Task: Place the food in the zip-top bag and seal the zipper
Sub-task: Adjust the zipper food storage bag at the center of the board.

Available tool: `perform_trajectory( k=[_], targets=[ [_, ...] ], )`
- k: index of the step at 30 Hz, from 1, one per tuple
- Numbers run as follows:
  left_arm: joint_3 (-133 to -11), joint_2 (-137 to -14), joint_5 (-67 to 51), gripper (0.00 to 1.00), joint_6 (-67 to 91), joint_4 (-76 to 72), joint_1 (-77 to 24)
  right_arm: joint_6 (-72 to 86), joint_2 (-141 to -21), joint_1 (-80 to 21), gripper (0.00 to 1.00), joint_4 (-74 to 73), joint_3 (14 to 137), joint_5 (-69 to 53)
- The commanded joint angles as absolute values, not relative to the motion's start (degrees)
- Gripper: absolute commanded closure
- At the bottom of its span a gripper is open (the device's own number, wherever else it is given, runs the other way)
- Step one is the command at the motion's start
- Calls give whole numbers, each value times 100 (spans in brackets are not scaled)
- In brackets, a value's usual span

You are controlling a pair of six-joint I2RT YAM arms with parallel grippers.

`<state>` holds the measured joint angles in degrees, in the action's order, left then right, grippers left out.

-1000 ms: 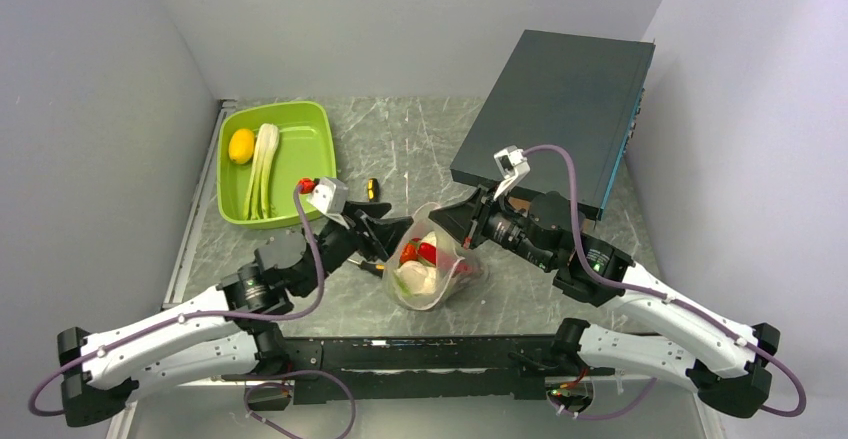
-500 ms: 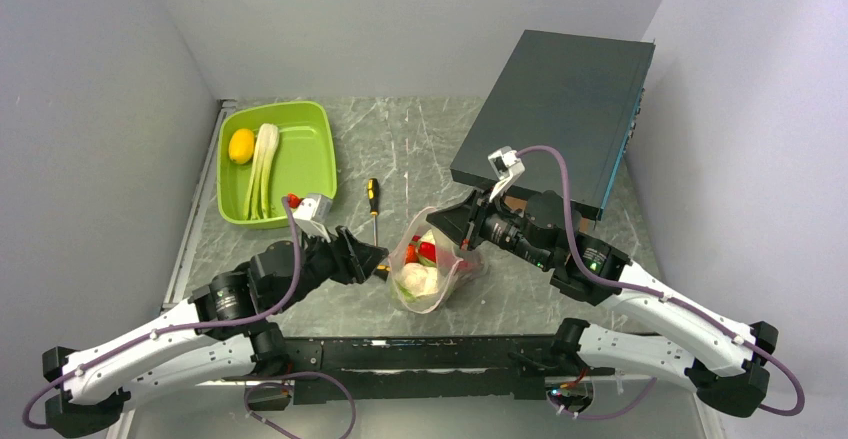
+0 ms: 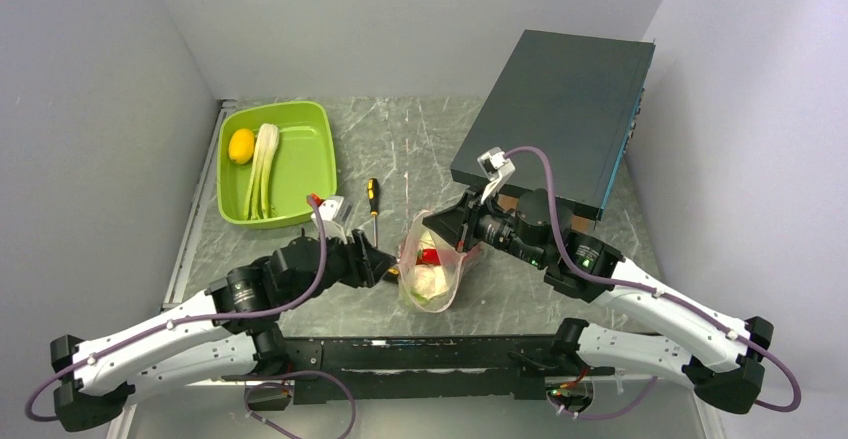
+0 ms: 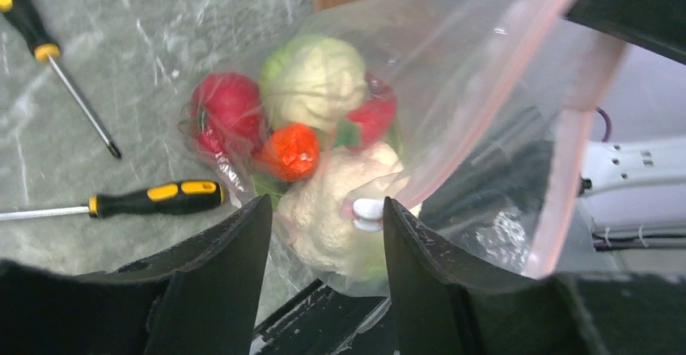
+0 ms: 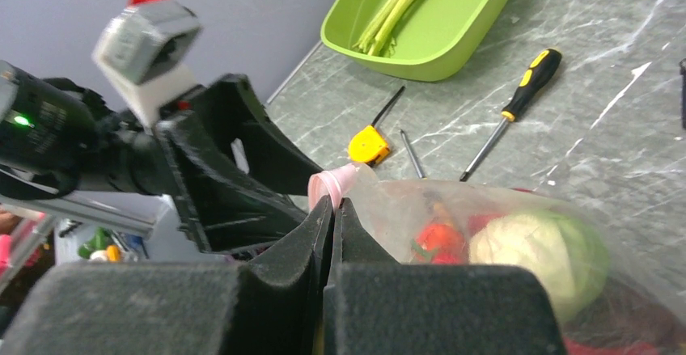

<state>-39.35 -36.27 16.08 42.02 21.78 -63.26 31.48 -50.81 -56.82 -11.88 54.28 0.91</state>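
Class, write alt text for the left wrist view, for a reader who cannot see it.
A clear zip-top bag of toy vegetables shows through the open left gripper, its pink zipper unsealed at right. Two screwdrivers lie on the grey table at left.

Clear bag (image 3: 432,281), pale pink zipper (image 4: 566,161), lime-green tray (image 3: 306,159).

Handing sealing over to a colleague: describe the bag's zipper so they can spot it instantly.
At the centre of the table stands a clear plastic bag holding toy vegetables. Along its mouth runs the zipper, a narrow pale pink strip, pinched by the right gripper. It is the only pink band on otherwise colourless plastic.
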Motion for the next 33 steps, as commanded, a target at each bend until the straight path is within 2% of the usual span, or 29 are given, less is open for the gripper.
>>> perform_trajectory(
  k=[1,4,7,9,12,14,19,25,29,33],
  targets=[
    [-3907,-2971,1072,39,2625,1584,-6354,2455,-5046,-5662,100,-1296,5933,36],
    [-3782,-2709,225,35,758,1350,-6354,2187,-5099,-5660,100,-1657,6134,78],
    [-3579,-2600,-356,20,-1055,1277,-6357,2052,-5036,-5665,100,-1757,6171,181],
    [-3602,-2708,-510,14,-2149,1422,-6354,2027,-5005,-5662,100,-1789,6180,239],
    [-3662,-3063,-265,10,-3448,1589,-6340,2030,-5018,-5660,100,-1852,6207,281],
    [-3752,-3399,-413,12,-3952,1661,-6192,2058,-5038,-5659,100,-1875,6205,287],
    [-4001,-3955,-1666,17,-4237,1820,-5353,2084,-5154,-5660,100,-1919,6282,243],
    [-3700,-3803,-2705,35,-4080,1397,-4979,2061,-5222,-5659,100,-2028,6337,274],
    [-3429,-3616,-3333,34,-3785,889,-4612,2025,-5271,-5652,100,-2101,6388,313],
    [-3480,-3715,-3727,35,-3716,1011,-4528,2034,-5321,-5647,100,-2076,6408,317]
  ],
)
